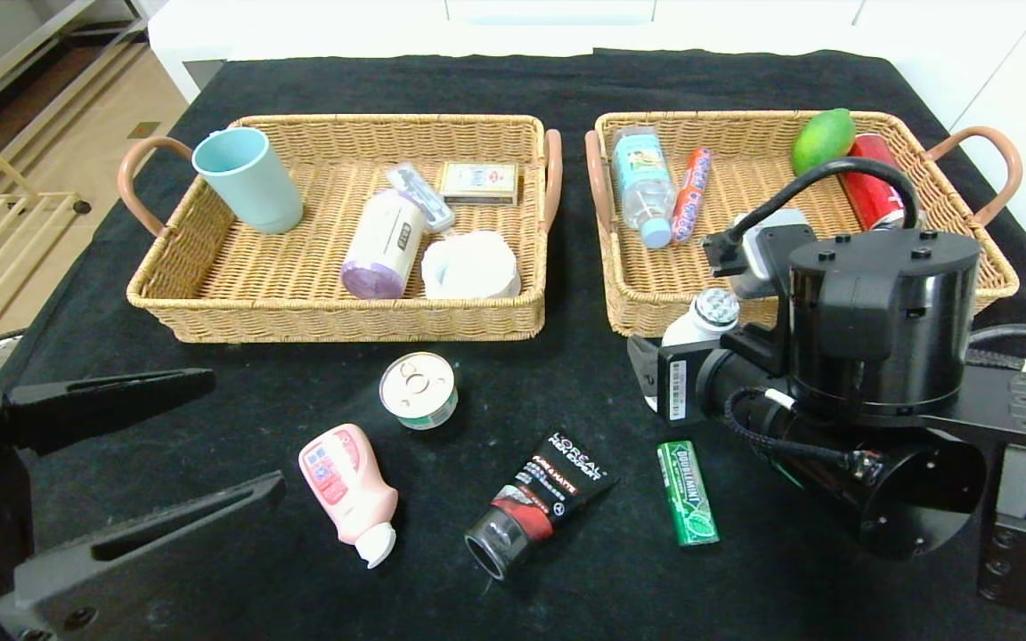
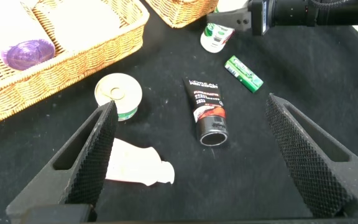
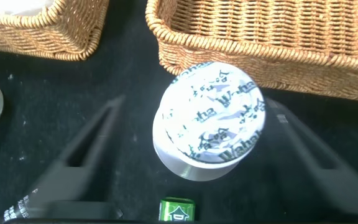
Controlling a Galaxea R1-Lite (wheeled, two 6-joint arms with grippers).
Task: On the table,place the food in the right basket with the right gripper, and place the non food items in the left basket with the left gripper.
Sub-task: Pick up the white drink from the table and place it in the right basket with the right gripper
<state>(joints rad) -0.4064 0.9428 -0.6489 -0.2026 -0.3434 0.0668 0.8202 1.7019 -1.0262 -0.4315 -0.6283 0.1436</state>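
We see our right tool (image 3: pixel 197 155) spread astride the white drink bottle (image 3: pixel 209 127) on the desk (image 1: pixel 210 374) before the right basket (image 1: pixel 629 303), gripping nothing, left tool (image 2: pixel 191 155) released, parked above the pink squeeze bottle (image 1: pixel 348 490).

We read "L'ORÉAL MEN EXPERT" in white on the black squeeze tube with a red band (image 1: pixel 538 503) near the table's front edge, "DOUBLEMINT" on the slim green gum pack (image 1: pixel 688 492) beside it, and "Wahaha" on the white drink bottle's silver foil cap (image 3: pixel 209 121).
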